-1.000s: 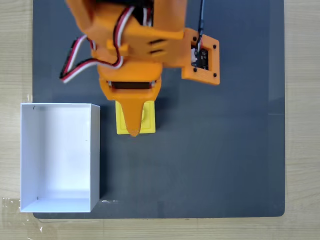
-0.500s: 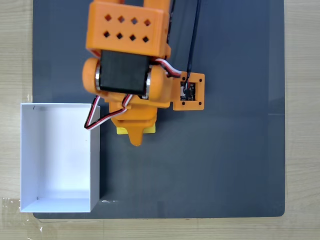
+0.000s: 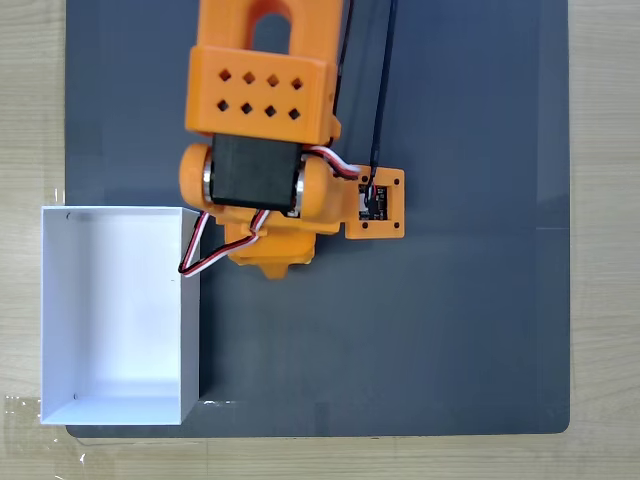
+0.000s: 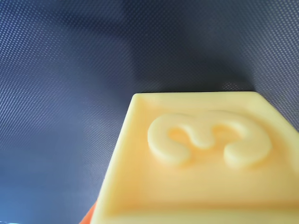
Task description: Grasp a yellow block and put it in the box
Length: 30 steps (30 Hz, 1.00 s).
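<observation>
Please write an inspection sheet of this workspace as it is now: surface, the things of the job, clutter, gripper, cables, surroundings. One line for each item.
Surface: dark grey mat on a light wooden table.
Job's things: yellow block in the lower right of the wrist view, an embossed figure on its upper face; white box open and empty, at the mat's left edge in the fixed view.
Clutter: nothing seen.
Gripper: the orange tip shows beneath the arm in the fixed view; the jaws are hidden, state cannot be told.
Cables: red, white and black wires loop over the box's corner; black cable runs to the arm.
Surroundings: clear tape at the box's lower left corner.
</observation>
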### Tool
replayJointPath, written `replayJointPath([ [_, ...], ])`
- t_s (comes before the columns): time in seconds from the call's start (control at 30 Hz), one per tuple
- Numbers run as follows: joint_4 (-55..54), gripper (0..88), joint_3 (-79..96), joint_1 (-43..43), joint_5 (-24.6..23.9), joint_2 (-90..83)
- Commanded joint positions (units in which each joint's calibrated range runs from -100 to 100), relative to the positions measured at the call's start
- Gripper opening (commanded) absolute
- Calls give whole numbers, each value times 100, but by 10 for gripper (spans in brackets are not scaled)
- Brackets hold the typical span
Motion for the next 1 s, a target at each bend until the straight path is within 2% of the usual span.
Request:
replayJointPath([
  [0.0,-59,211,-170,-17,7,-80],
  [0.3,-120,216,-668,-438,-56,-1317],
  [0.47,-853,216,-1210,-379,-360,-1961],
  [0.63,-1883,216,-1473,253,-575,-2114],
  [0.77,-2660,214,-1301,859,-528,-1970],
  [0.87,-2948,214,-1301,1187,-507,-1597],
  [0.97,-2930,214,-1310,1364,-276,-1190],
])
